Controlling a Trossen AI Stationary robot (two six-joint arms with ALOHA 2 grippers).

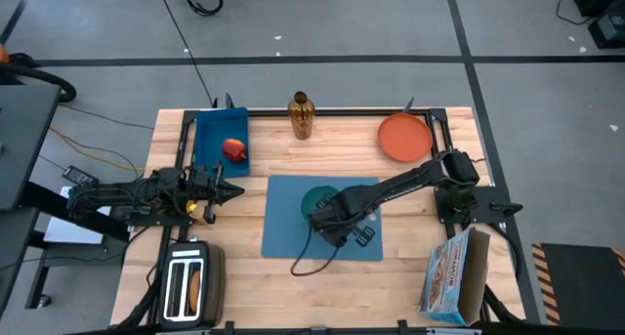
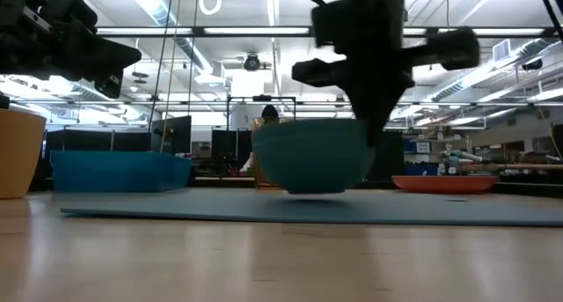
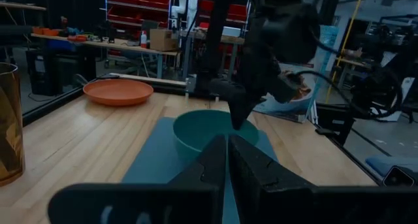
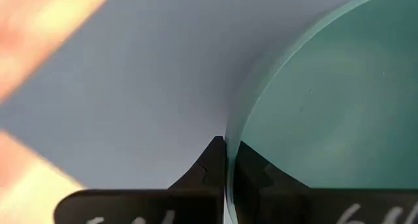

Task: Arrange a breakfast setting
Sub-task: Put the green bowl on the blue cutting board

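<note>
Flanking the teal bowl: bottle, plate.

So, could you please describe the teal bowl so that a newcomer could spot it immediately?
Start at the blue placemat in the middle of the wooden table. The teal bowl sits near the mat's far edge, with the right gripper shut on its rim. It is deep and teal, unlike the flat orange plate off the mat at the far right corner.
</note>
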